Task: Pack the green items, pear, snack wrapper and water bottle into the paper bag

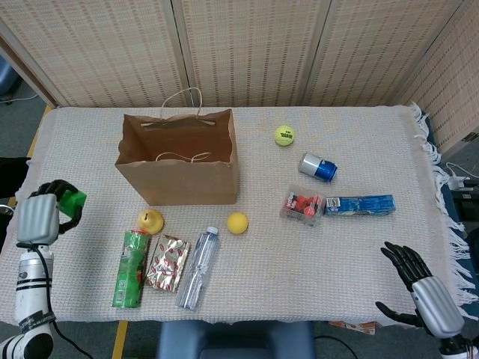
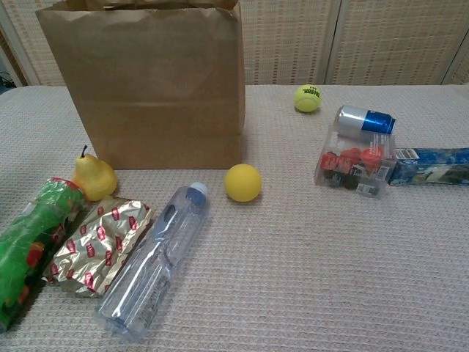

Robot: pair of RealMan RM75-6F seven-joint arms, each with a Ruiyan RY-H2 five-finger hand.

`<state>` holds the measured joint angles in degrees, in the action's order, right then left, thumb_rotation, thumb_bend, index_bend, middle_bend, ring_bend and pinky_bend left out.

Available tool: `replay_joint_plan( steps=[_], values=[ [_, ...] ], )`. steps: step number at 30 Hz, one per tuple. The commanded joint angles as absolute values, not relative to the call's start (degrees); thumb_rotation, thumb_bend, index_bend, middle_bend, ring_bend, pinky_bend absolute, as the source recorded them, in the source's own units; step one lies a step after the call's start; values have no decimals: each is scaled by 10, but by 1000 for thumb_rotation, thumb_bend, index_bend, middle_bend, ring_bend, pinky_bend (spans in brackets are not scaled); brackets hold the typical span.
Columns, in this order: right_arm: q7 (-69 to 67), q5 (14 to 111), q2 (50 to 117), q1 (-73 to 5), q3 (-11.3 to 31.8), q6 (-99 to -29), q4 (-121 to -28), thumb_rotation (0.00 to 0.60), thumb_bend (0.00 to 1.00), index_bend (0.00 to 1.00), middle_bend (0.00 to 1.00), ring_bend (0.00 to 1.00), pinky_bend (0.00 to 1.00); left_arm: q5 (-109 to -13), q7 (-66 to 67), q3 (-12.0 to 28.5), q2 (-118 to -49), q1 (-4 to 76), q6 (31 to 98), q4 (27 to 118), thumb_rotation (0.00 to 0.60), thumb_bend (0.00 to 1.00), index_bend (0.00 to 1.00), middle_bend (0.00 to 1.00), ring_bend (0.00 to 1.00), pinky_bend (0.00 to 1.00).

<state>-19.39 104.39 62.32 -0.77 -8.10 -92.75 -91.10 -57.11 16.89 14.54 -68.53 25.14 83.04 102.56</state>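
Two hands appeared in the head view. The left hand (image 1: 41, 217) was raised over the table's left edge, fingers curled around a small green item (image 1: 72, 200). The right hand (image 1: 423, 288) sat at the near right corner, fingers spread, holding nothing. The paper bag (image 1: 179, 161) stood upright and open. In front of it lay the pear (image 1: 150, 221), green packet (image 1: 131, 268), snack wrapper (image 1: 168, 262) and water bottle (image 1: 197, 268).

In the chest view, neither hand showed. The pear touched the green packet, the snack wrapper lay between packet and bottle, and a yellow ball (image 2: 242, 182) rested near the bag.
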Motion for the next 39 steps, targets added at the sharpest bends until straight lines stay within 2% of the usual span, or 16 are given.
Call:
replay_joint_plan(
  steps=[1,6,10,14,21,24,28,31,34,35,36,39],
  values=[
    [-193,1046,623,-8,-82,-927,-912,600,86,0,0,0,0,-507,65,297,-641,254,874,1191,600,643,719,682,685,836],
    [-188,1055,626,-9,-84,-929,-912,600,86,0,0,0,0,-442,117,360,-643,322,858,1239,600,644,718,680,674,829],
    [-192,1051,626,-13,-84,-920,-913,600,86,0,0,0,0,-417,165,375,-673,383,855,1247,600,644,718,681,673,829],
    [-199,1046,622,-18,-85,-908,-918,600,86,0,0,0,0,-391,209,370,-722,447,849,1230,600,641,718,681,672,827],
    [-217,1043,613,-20,-92,-900,-922,600,86,0,0,0,0,-398,278,334,-803,542,815,1106,600,641,717,680,672,823],
    [-220,1040,610,-22,-93,-896,-923,600,86,0,0,0,0,-408,292,322,-826,570,794,1047,600,640,714,677,669,821],
    [-227,1031,607,-23,-91,-892,-928,600,86,0,0,0,0,-387,296,327,-852,599,768,981,600,639,703,667,657,816],
    [-232,1028,604,-24,-90,-889,-931,600,86,0,0,0,0,-376,301,324,-864,614,744,942,600,618,677,640,614,793],
    [-232,1027,601,-26,-92,-883,-933,600,86,0,0,0,0,-383,307,305,-870,621,720,912,600,513,597,534,480,685],
    [-232,1027,600,-27,-92,-882,-934,600,86,0,0,0,0,-387,310,297,-870,622,712,905,600,455,535,438,384,606],
    [-233,1026,599,-27,-92,-881,-935,600,86,0,0,0,0,-385,314,289,-869,622,701,902,600,405,436,295,252,494],
    [-235,1027,599,-28,-93,-880,-934,600,86,0,0,0,0,-382,309,283,-866,620,687,906,600,352,226,45,33,263]
  ],
)
